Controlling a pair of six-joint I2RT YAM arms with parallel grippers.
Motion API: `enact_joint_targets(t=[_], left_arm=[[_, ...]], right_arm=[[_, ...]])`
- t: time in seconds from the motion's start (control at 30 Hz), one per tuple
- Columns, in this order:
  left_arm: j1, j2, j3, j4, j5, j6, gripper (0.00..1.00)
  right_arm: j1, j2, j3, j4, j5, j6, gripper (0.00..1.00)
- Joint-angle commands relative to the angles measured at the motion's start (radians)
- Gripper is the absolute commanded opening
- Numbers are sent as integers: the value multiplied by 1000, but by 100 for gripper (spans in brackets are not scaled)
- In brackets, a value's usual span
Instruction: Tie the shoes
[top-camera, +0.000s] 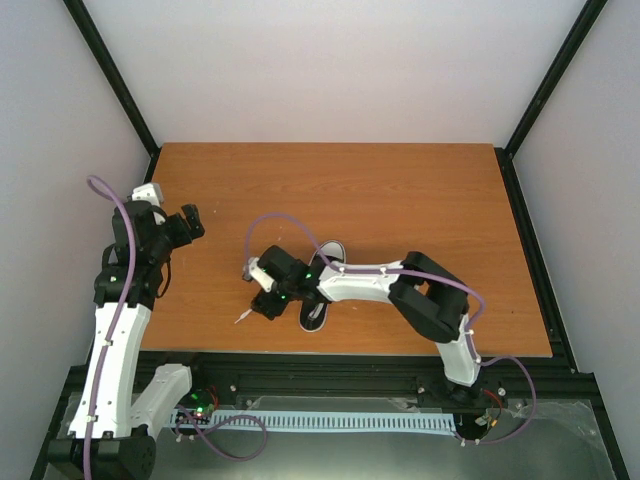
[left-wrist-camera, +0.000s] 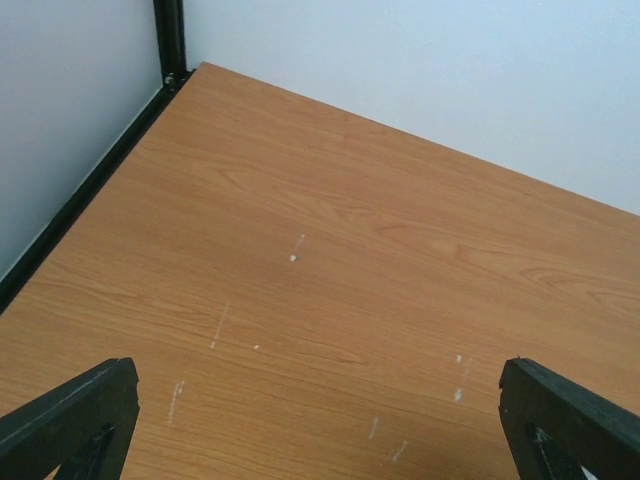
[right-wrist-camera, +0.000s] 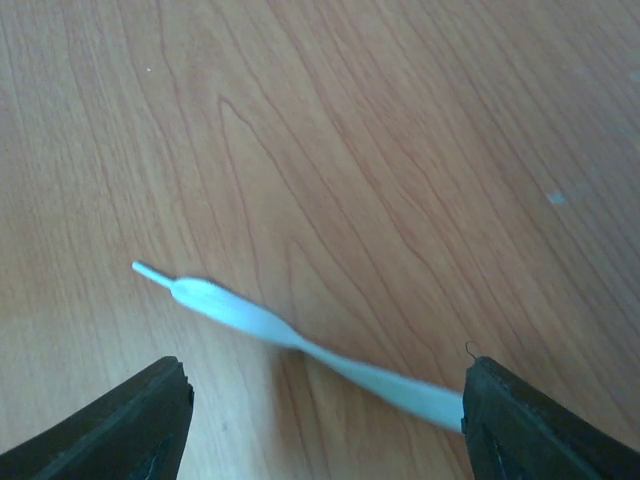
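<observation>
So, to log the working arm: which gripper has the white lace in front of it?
The right gripper: the white lace stretches across the gap between its open fingers. The left gripper, also open, faces only the table.

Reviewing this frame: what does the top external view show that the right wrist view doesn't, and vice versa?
Only the top external view shows both arms, the left gripper off at the left side of the table, and the black sneaker, partly hidden under the right arm. Only the right wrist view shows the white lace end up close: flat, twisted, thin-tipped and slightly blurred, seen between the wide-apart fingers of the right gripper. Both show that lace end over the wooden table.
</observation>
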Motion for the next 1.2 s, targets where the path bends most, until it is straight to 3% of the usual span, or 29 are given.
enact_joint_targets(t=[0.0,0.3,0.53,0.6,0.77,0.8,0.93,1.17], left_arm=[[11,6,42,-21,-50,28,100],[17,15,41,-9,3,26,100],[20,13,38,-8,15,26,100],[20,13,37,-7,17,25,100],[21,9,34,-6,28,25,100],[22,11,36,-7,28,25,100],[23,13,34,-1,39,26,100],[13,20,0,111,352,-12,100]], right_arm=[[48,64,86,8,53,-169,74],[70,157,153,-32,83,-272,77],[70,227,223,-85,116,-305,59],[70,242,228,-95,109,-308,50],[70,247,216,-93,54,-267,6],[70,233,202,-76,45,-251,3],[66,153,159,6,53,-180,3],[-37,-120,71,94,56,8,3]])
